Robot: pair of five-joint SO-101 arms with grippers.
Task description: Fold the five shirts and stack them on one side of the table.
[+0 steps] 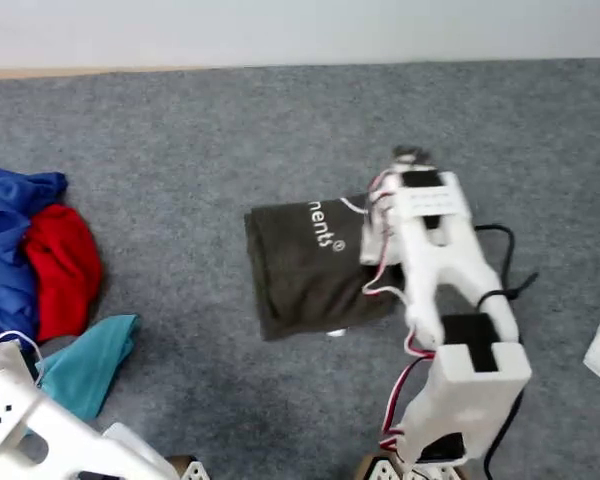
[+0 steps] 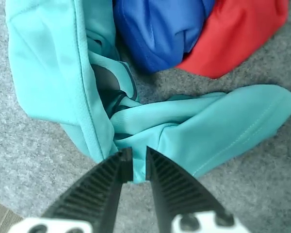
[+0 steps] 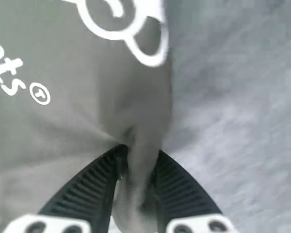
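Under right gripper (image 3: 136, 156), dark shirt (image 1: 302, 268) edge hidden (fold pinched).

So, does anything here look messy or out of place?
Yes: the blue shirt, red shirt and teal shirt lie crumpled together, unfolded, at one side of the table; the dark shirt lies folded mid-table, slightly askew.

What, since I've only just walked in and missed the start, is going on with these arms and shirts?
Two robot arms are folding shirts. The right gripper is shut on a fold of the dark shirt, which lies roughly folded on the table. The left gripper hovers above the teal shirt, beside the crumpled blue shirt and red shirt. Those three lie unfolded.
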